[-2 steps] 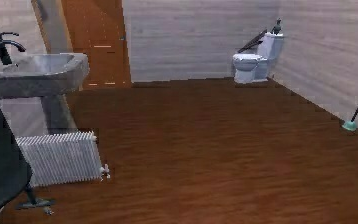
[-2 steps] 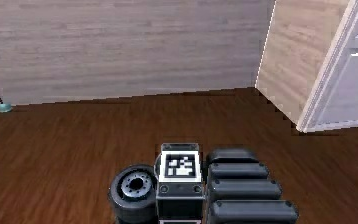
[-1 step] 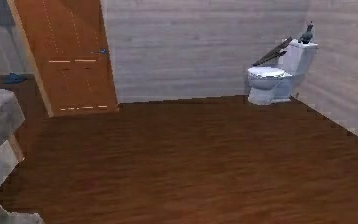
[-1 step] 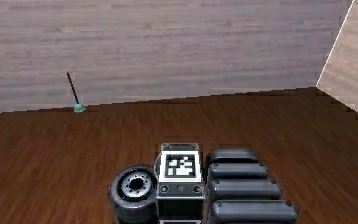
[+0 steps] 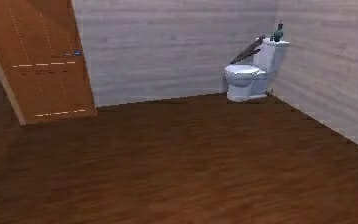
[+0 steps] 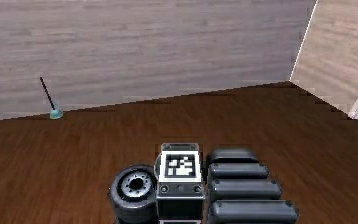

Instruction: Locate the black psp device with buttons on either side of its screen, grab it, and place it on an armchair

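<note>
Ahead, bare floor (image 5: 187, 165) runs to door (image 5: 47, 62) and toilet (image 5: 247, 80).

white toilet (image 5: 249, 78), orange door (image 5: 42, 55), dark-brown floor (image 5: 177, 160)

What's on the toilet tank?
On the toilet tank, a small dark green thing stands at the right end; a thin stick slants at the left. Neither can be identified; anything behind them is covered.

1. A brown wooden door (image 5: 42, 60) stands at the left, with a small dark handle (image 5: 76, 52) at its right edge.
2. A white toilet (image 5: 249, 80) sits in the far right corner, against the pale plank walls (image 5: 157, 45).
3. A small dark object (image 5: 278, 34) stands on its tank (I cannot tell what it is), and a thin dark stick (image 5: 251, 47) slants just left of it.
4. The floor (image 5: 177, 160) is dark wood.
</note>
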Controlling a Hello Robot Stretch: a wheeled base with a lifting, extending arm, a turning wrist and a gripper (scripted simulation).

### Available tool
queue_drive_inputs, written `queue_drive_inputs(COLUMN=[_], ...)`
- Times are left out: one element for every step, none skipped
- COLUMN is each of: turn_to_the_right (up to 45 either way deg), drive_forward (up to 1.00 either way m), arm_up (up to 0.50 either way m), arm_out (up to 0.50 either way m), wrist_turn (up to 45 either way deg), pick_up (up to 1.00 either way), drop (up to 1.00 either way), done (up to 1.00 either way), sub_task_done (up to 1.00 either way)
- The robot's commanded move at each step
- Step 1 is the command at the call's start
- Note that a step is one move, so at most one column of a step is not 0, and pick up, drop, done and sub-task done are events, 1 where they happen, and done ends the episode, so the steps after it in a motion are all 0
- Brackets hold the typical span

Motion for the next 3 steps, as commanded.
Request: queue_drive_inputs(turn_to_the_right=[0.0,-21.0,0.0], drive_forward=[0.15,0.0,1.0], arm_up=[0.0,0.0,0.0], arm_out=[0.0,0.0,0.0], wrist_turn=[0.0,0.0,0.0], pick_up=[0.0,0.0,0.0], drop=[0.0,0.0,0.0], done=[0.0,0.0,0.0], sub_task_done=[0.0,0.0,0.0])
